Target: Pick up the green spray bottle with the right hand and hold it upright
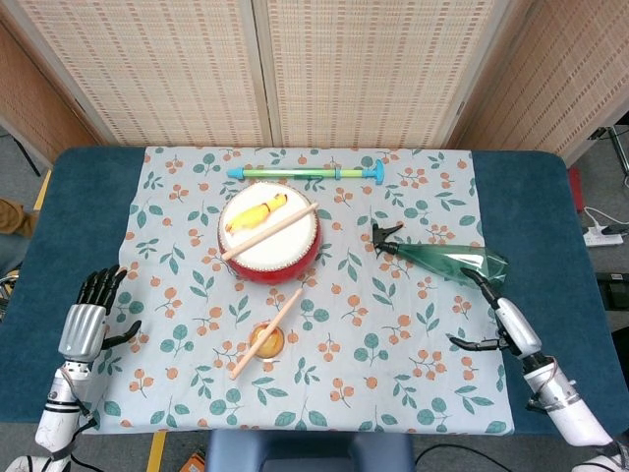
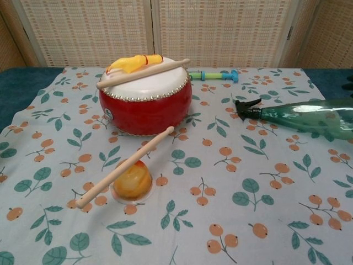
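The green spray bottle (image 1: 447,260) lies on its side on the flowered cloth (image 1: 197,295), right of the drum, with its black nozzle (image 1: 381,237) pointing left. In the chest view the bottle (image 2: 306,116) runs off the right edge. My right hand (image 1: 503,323) is just in front of the bottle's wide base, fingers spread and holding nothing. Its dark fingertips (image 1: 480,280) reach close to the base; I cannot tell whether they touch. My left hand (image 1: 86,317) rests at the table's left side, fingers apart and empty.
A red drum (image 1: 269,236) carries a yellow toy (image 1: 257,211) and a drumstick (image 1: 270,230). A second drumstick (image 1: 266,332) lies across an orange dome (image 1: 265,341). A teal and green tube toy (image 1: 307,172) lies at the back. The blue table (image 1: 536,197) borders the cloth.
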Controlling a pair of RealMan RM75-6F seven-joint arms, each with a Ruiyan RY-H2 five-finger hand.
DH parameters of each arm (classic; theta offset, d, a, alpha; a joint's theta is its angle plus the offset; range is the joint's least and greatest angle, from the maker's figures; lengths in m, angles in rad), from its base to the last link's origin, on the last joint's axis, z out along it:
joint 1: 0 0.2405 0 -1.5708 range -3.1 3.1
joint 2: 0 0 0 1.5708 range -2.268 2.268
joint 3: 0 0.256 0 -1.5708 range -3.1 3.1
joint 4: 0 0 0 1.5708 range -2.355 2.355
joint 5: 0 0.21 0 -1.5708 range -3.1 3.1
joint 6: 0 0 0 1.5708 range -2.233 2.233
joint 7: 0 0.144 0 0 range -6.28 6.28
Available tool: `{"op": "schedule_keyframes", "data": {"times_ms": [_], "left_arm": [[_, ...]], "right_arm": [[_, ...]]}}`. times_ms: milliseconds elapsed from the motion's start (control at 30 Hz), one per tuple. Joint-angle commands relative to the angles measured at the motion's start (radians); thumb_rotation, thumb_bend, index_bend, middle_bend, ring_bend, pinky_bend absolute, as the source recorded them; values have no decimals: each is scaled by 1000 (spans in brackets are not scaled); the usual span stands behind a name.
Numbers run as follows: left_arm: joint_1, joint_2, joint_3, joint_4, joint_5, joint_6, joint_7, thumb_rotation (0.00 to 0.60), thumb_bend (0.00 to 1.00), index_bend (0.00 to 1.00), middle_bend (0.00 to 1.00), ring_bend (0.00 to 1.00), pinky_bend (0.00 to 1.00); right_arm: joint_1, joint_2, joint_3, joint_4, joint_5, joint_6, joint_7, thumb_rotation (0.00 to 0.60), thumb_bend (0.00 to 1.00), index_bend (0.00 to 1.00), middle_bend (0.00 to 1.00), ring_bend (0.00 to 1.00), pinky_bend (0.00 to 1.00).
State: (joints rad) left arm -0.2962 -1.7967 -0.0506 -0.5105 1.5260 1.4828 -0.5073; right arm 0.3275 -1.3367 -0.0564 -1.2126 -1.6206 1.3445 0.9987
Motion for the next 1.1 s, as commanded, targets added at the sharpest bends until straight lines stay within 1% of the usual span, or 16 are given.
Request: {"op": "schedule_keyframes", "data": {"times_ms": [33,100,133,200,233,300,333,400,433,500,600,700,767,867,967,1100], "left_arm": [[0,2,2,-4,2,2,-6,600,223,0,0,0,27],[-1,4,5,-10,7,5,-10,600,223,0,0,0,27],[-1,5,8,-14,11,8,-13,600,223,0,0,0,27],[-2,7,12,-20,17,12,-17,600,223,0,0,0,27],[-2,9,14,-23,19,14,-20,600,223,0,0,0,27],[-2,10,16,-26,22,16,-24,600,224,0,0,0,27],[-3,11,16,-29,23,18,-26,600,224,0,0,0,27],[-4,14,16,-30,21,13,-32,600,224,0,0,0,27],[-4,15,16,-29,20,10,-38,600,223,0,0,0,27],[-3,17,15,-31,20,9,-48,600,223,0,0,0,27],[-4,20,14,-31,19,8,-64,600,223,0,0,0,27],[-4,21,13,-28,18,9,-76,600,223,0,0,0,27],[-4,22,13,-27,18,11,-83,600,224,0,0,0,27],[-4,24,5,-24,11,13,-93,600,222,0,0,0,27],[-3,28,-1,-20,5,11,-111,600,223,0,0,0,27],[-3,29,-2,-18,3,10,-120,600,222,0,0,0,27]], "right_arm": [[2,110,71,-160,55,26,-138,600,0,7,74,0,106],[18,119,132,-199,125,15,-248,600,0,47,119,0,142],[34,112,174,-213,177,4,-341,600,0,94,147,2,159],[67,97,226,-229,250,-29,-494,600,0,175,181,12,177],[94,94,250,-242,300,-68,-607,600,0,206,191,18,183],[135,89,283,-269,381,-116,-787,600,0,222,203,29,195],[167,75,306,-278,425,-124,-923,600,0,237,219,48,214],[210,54,332,-292,500,-132,-1122,600,0,275,251,83,248],[238,42,345,-303,556,-137,-1255,600,0,299,264,93,257],[290,30,358,-329,663,-143,-1486,600,0,315,269,95,257],[356,10,365,-371,785,-141,-1724,600,0,325,273,95,252],[403,-20,367,-382,859,-153,-1828,600,0,358,273,93,201],[436,-42,372,-381,936,-177,-1883,600,0,380,273,75,136],[484,-86,379,-355,1048,-198,-1951,600,0,406,273,18,25],[519,-141,383,-301,1125,-214,-1968,600,0,425,273,9,5],[534,-167,378,-267,1148,-216,-1980,600,0,435,273,9,0]]}}
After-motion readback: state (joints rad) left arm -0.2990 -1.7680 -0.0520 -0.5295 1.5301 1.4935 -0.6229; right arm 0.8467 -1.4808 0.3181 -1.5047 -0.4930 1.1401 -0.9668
